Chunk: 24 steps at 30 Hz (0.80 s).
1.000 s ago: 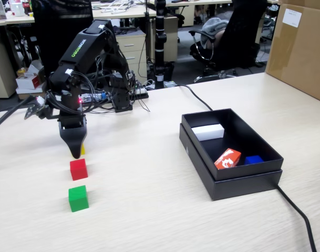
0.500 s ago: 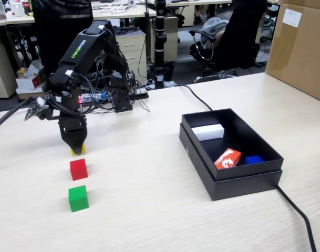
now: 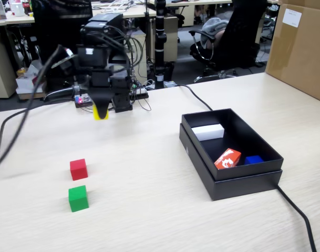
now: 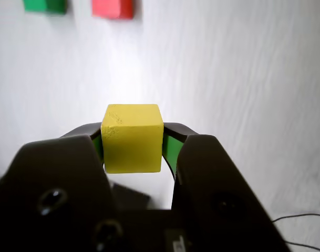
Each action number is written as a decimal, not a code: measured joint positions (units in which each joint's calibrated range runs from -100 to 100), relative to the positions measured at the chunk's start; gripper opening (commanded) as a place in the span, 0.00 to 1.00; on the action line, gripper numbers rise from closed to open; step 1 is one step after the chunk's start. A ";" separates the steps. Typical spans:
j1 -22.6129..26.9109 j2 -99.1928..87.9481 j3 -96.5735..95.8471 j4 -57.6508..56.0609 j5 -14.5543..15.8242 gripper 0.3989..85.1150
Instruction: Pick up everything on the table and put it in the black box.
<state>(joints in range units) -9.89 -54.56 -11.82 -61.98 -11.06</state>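
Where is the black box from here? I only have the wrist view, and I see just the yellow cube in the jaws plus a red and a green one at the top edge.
Observer: In the fixed view the black box sits on the table to the right of the gripper.
Operator: Is the cube off the table?
Observer: Yes, the yellow cube hangs clear above the tabletop, clamped between the jaws.
Operator: Anything already in the box?
Observer: A white block, an orange-red printed block and a small blue piece lie inside.
Operator: What remains outside?
Observer: The red cube and green cube, close together but apart, to the box's left.
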 measured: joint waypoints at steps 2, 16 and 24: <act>9.52 -5.31 0.18 -2.48 6.45 0.00; 24.22 15.79 23.73 -2.71 16.90 0.01; 24.66 38.45 27.84 -1.24 20.22 0.01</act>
<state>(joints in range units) 14.77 -16.12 16.02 -63.22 9.16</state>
